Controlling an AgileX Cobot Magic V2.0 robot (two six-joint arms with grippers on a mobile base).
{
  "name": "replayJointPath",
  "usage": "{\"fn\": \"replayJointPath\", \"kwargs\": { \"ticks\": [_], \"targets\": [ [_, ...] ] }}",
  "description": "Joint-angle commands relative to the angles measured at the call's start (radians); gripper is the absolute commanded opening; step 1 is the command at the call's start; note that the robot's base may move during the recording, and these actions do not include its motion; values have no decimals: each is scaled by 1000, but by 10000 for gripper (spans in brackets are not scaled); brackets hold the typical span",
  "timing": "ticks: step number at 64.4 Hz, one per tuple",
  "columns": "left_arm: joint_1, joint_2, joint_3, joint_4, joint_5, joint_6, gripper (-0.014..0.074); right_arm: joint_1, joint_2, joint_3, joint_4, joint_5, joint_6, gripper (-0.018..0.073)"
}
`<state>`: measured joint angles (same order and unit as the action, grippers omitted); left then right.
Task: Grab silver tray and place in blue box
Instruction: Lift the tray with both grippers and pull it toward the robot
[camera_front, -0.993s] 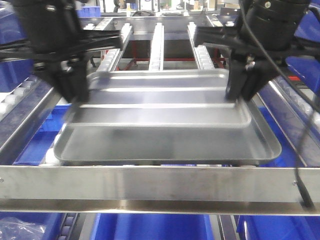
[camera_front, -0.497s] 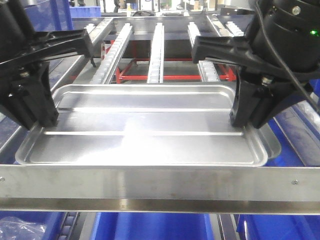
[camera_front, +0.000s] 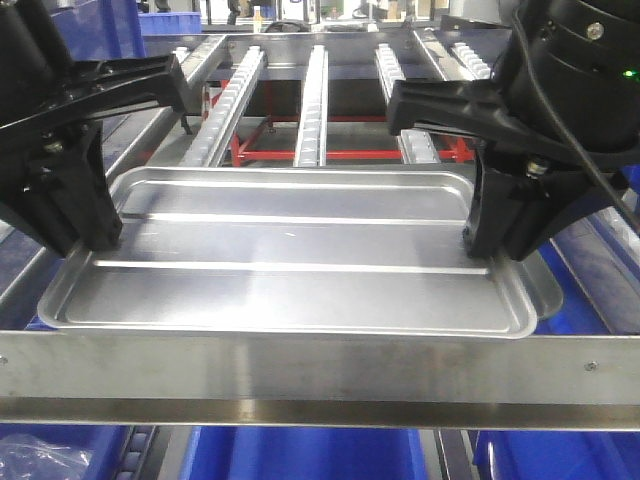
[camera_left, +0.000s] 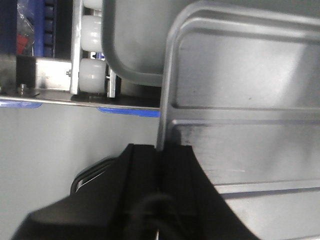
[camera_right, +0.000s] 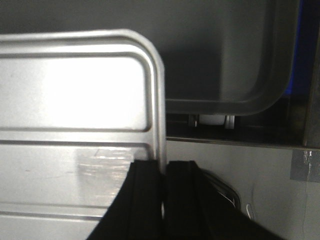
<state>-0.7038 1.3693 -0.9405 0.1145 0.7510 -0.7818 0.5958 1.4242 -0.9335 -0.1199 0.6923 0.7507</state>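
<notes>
- Silver tray (camera_front: 290, 250), a large shiny rectangular metal one with rounded corners, a raised rim and long ridges across its shallow centre, sits roughly level over the roller rack, with its near long edge just behind the steel crossbar (camera_front: 320, 375).
- The black left gripper (camera_front: 85, 240) is on the tray's left short edge. In the left wrist view its jaws are pinched narrow on the rim (camera_left: 160, 155), one finger inside the tray and one outside.
- The black right gripper (camera_front: 495, 245) is on the opposite short edge. The right wrist view shows its jaws clamped on the rim (camera_right: 164, 167) in the same way, just below the rounded corner.
- A second grey metal tray (camera_right: 240, 75) lies beneath the held one, and its corner sticks out past the upper rim in both wrist views.
- Long metal roller tracks (camera_front: 312, 100) run away behind the tray, and white rollers (camera_left: 92, 75) show beside the lower tray.
- Blue plastic containers (camera_front: 300, 455) show under the crossbar and at both sides. Whether the tray is clear of the lower tray, I cannot tell.
</notes>
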Motion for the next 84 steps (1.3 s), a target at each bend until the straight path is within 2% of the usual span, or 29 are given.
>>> {"fn": "replayJointPath", "kwargs": {
  "ticks": [1,13,84],
  "targets": [
    [-1,-24,-19,53,-1,-14,-104,-6,-39,-20,-54,6,2,57],
    [-1,22,-19,60,-15,-14,-104,-6,-40,-20,-52,7,2,57],
    [-1,23,-19,56,-29,-14,-104,-6,-39,-20,-52,7,2,57]
  ]
}}
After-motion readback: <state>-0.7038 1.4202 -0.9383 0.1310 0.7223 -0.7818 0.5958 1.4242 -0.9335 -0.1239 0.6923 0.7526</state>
